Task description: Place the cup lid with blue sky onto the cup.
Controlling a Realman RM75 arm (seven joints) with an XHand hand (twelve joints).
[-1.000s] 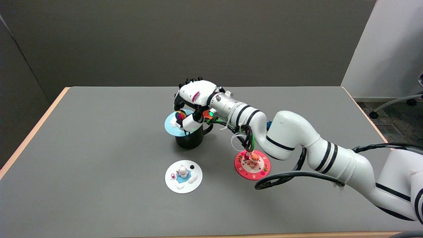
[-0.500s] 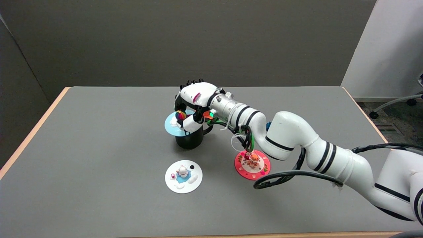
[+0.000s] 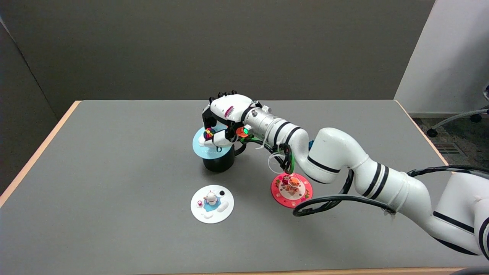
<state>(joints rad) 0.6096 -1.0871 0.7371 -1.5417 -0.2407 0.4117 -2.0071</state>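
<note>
Now the right hand (image 3: 225,116) is pinching the ball knob of the blue sky lid (image 3: 204,147), probably a light, stiff disc, as it is sitting off-centre on the black cup (image 3: 219,162).

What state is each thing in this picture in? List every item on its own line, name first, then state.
blue sky lid: on top of the cup, off centre toward the left, held by the hand.
black cup: upright on the table, mostly covered.
right hand: fingers closed around the lid's knob.
white lid: flat on the table, untouched.
red lid: flat on the table, under the arm.
</note>
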